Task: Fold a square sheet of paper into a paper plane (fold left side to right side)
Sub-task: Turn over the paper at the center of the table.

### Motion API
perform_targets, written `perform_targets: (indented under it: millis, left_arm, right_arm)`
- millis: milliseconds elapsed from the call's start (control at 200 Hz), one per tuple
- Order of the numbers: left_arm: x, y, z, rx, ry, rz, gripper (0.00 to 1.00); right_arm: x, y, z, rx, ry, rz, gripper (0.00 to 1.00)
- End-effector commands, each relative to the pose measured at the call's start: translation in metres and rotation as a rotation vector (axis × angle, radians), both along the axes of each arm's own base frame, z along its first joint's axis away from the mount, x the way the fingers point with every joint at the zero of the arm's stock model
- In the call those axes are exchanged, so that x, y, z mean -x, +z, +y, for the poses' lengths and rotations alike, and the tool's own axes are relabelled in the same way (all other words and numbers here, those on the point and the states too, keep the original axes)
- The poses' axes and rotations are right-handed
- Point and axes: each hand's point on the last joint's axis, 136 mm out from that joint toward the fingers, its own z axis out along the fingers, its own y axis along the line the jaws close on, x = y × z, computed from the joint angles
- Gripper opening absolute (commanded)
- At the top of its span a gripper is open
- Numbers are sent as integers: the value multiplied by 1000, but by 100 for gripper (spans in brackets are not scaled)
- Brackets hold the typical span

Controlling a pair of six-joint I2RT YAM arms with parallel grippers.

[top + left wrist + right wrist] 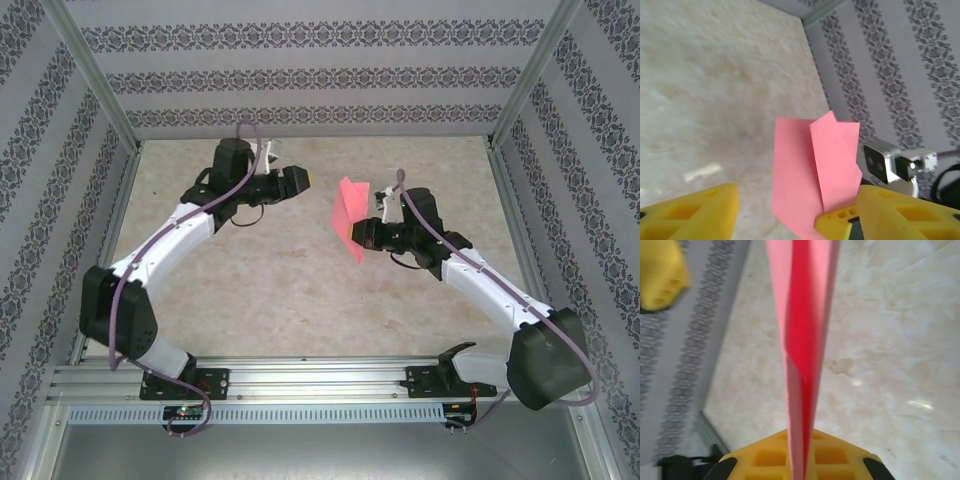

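The salmon-pink sheet of paper [350, 215] hangs in the air above the table's middle, folded lengthwise into a pointed shape with overlapping flaps. My right gripper [364, 236] is shut on its lower right edge. In the right wrist view the paper [805, 330] stands edge-on, rising out of the shut yellow jaws of the right gripper [802, 462]. My left gripper [306, 178] is to the left of the paper and apart from it. In the left wrist view the left gripper [797, 215] is open, and the paper [805, 170] faces it beyond the yellow fingers [700, 212].
The beige marbled table [280, 290] lies below both arms. Patterned walls [300, 75] and metal frame posts [500, 110] enclose it on three sides. The right wrist camera [885, 162] sits just behind the paper. One left fingertip [660, 272] shows at the upper left.
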Motion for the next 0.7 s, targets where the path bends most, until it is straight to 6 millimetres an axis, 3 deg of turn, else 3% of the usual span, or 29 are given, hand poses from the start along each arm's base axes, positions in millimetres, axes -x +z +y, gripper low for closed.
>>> perform_targets:
  millis: [0,180,370,495,694]
  left_arm:
    - [6,-17,40,-196,134,-39,67]
    - [13,-22,94,-326,372,-55,73]
    - [30,-31,140,-388,576,-32,78]
    - [39,-37,155,-399,635,-11,80]
    - [44,-42,157,-399,636,10,81]
  right_arm:
    - [3,-23,-33,419,-65,-50,6]
    - [3,-40,-55,900,-136,-66,7]
    - [-7,-59,-50,1262,-148,-67,8]
    - [-22,-73,-36,1425,-130,-106,9]
    - [-40,-102,-11,1550,-59,-125,10]
